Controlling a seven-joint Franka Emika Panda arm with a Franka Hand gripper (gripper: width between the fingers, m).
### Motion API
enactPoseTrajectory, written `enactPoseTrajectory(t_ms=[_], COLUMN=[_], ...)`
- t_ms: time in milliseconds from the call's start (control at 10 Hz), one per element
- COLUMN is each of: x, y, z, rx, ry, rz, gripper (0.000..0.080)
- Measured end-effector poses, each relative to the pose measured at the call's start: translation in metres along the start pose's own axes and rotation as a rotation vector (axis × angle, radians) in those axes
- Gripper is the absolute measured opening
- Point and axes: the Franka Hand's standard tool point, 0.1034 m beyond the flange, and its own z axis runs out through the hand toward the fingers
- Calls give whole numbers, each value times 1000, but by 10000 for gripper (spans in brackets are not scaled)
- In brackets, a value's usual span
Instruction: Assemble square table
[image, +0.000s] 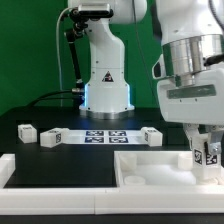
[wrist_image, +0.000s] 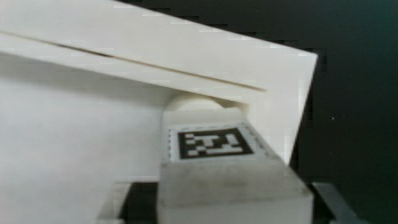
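The gripper (image: 205, 148) is clenched on a short white block leg (image: 210, 156), tag facing out, and holds it in the near corner of the square tabletop (image: 150, 166), which lies flat beneath and beside the end effector; judged from this, the take is at its first leg, standing in the corner socket and being screwed in; no leg stands fixed on the tabletop, and three loose legs (image: 48, 138) lie well away from the gripper, around the marker board (image: 105, 135), so most of the assembly is left. The exterior view alone shows those waiting parts and the arm's descent; the wrist view shows the grip, the leg (wrist_image: 214, 148) filling the gap between the dark fingers (wrist_image: 139, 205) of the gripper (wrist_image: 222, 198), the tabletop's (wrist_image: 89, 130) raised rim (wrist_image: 125, 58) beyond, and a rounded white knob (wrist_image: 205, 100) just past the leg's tip; whether that is the leg's own end or a socket in the corner, I cannot tell.
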Motion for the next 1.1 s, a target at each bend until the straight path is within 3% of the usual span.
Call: enactPoseTrajectory(t_ms=[200, 300, 400, 500, 600, 700, 900, 1000, 1100], x=[1, 0, -3, -8, -14, -11, -11, -15, -12], y=[0, 0, -1, -4, -6, -5, -5, -6, -6], z=[0, 0, -1, -4, -5, -4, -4, -4, -4], rx=[0, -9, -31, -61, -61, -61, -68, -100, -116], ry=[-5, -3, -7, -14, -12, -11, -10, 15, 16], rz=[-5, -115, -291, -491, -576, -649, -797, -1040, -1257], gripper=[295, 444, 444, 579, 579, 636, 647, 649, 649])
